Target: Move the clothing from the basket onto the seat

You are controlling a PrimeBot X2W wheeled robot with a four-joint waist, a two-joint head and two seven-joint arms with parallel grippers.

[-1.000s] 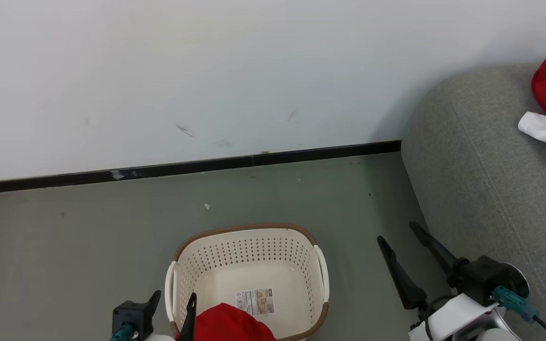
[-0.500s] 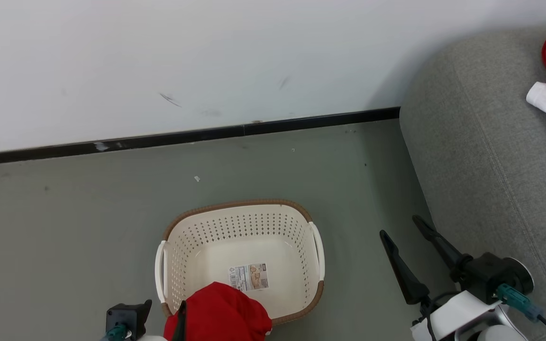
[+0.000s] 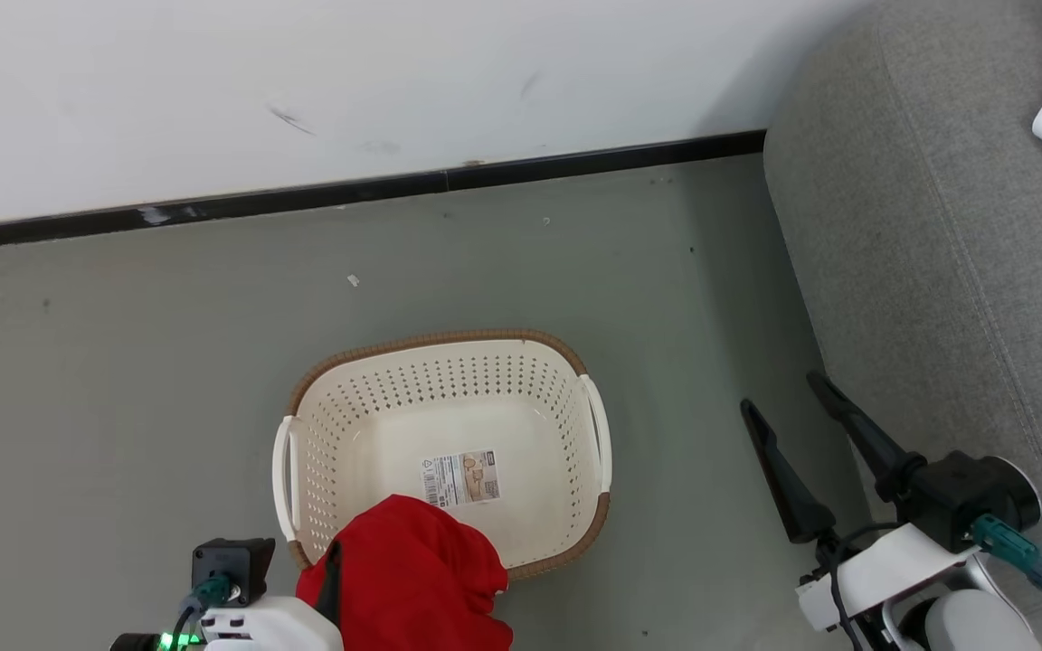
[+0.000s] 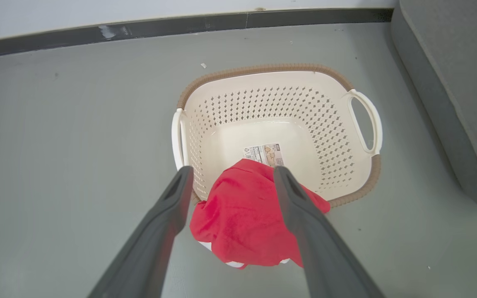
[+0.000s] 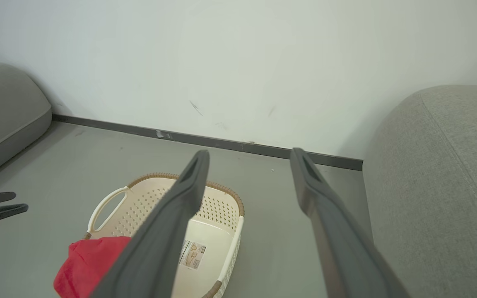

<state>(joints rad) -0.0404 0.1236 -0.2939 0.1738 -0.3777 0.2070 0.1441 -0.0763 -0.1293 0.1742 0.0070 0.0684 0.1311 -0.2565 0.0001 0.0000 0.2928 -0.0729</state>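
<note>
Downward tilt of the head camera has slid the whole scene up the frame since a second ago; both grippers have lowered toward the basket's level, the left one more. One soft red fabric garment (image 4: 242, 219) lies draped over the rim of the small oval cream perforated plastic basket (image 3: 449, 362), directly between the widely spread fingers of the left gripper (image 4: 233, 171), pinched by neither. Light and limp, it would likely sag when lifted; the raised fold between the fingertips looks the best hold. Nearby, the right gripper (image 3: 781, 393) hovers higher, fingers also spread and empty, with the large grey woven-fabric sofa (image 3: 937, 271) just off its right finger.
</note>
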